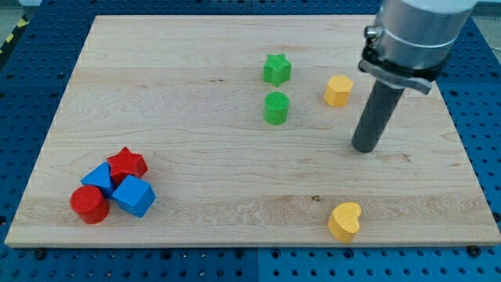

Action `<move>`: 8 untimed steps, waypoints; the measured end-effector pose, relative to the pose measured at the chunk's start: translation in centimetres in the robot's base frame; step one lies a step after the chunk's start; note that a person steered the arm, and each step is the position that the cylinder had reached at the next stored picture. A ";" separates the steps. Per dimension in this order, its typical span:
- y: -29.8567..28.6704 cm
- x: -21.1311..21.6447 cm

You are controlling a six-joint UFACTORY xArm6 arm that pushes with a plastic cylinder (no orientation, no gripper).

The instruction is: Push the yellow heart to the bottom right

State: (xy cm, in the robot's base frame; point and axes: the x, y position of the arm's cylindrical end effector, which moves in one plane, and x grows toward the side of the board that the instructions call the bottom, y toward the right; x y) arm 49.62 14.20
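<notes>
- The wooden board (pixel 196 78) is filling nearly the whole view, lying flat on a blue pegboard table (pixel 31 63), so every block is sitting at 1 height for sliding.
- The arm is hanging in from the view's top right, with my tip (pixel 364 148) touching down on bare wood; there is no claw here, just a plain rod holding nothing.
- My tip is sitting just right of and below the yellow block (pixel 338 91), well above the yellow heart (pixel 345 220).
- That yellow heart is resting near the bottom edge, right of centre; I'm judging the tip needs its left side to shove it rightward.
- 4 blocks are huddling bottom left: red star (pixel 127 164), blue cube (pixel 133 196), blue block (pixel 99 178), red cylinder (pixel 89 204).
- Green star (pixel 276 69) and green cylinder (pixel 276 108) are standing upper centre, clear of the route.
</notes>
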 end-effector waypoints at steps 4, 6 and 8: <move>-12.3 12.3; -2.5 12.1; -1.3 11.9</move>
State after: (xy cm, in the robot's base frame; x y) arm 61.53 12.91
